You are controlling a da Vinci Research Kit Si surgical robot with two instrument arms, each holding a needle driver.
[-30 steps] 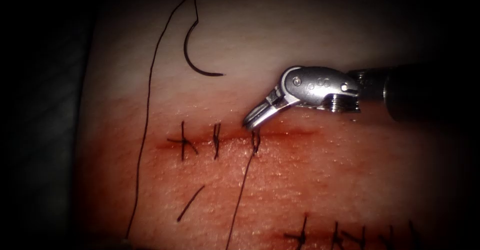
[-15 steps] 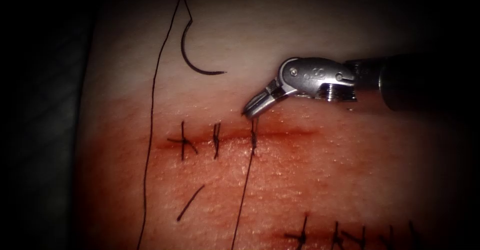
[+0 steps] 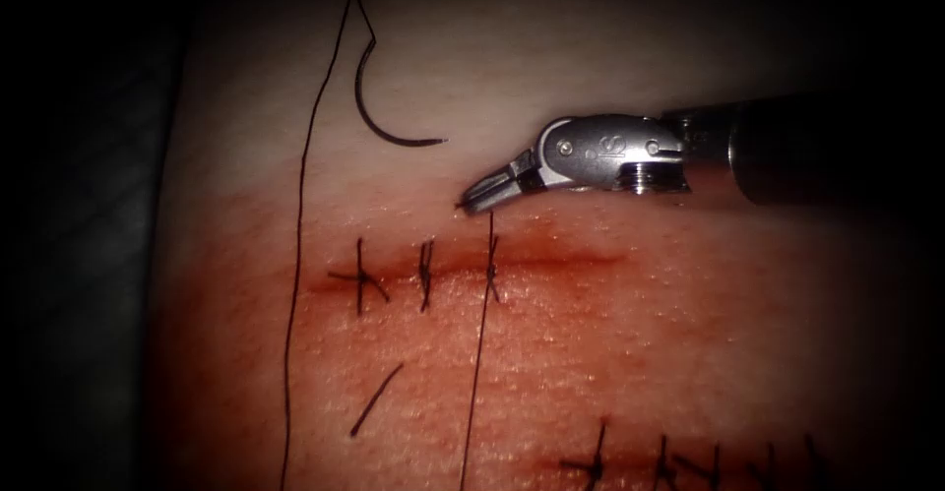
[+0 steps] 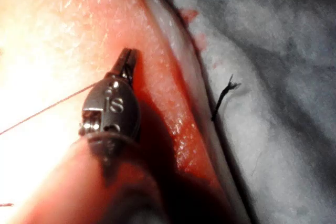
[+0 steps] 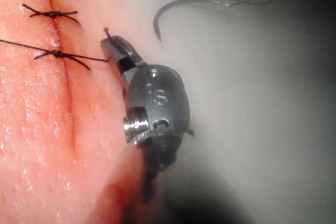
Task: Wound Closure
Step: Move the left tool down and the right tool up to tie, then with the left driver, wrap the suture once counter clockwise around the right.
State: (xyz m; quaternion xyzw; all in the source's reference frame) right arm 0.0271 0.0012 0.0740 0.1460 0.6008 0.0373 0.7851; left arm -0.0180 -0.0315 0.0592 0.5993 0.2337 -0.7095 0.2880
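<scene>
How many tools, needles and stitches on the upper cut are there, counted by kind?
Tools: 2, the right tool gripping the thread, the left tool with its hold unclear.
Needle: 1, lying loose on the tissue above the cut.
Stitches across the upper cut: 3.
Total: 6.

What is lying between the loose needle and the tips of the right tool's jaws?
Bare tissue, in the endoscope view: the needle lies free on it, above the cut, and the right tool, shut on the thread, is apart from it.
</scene>
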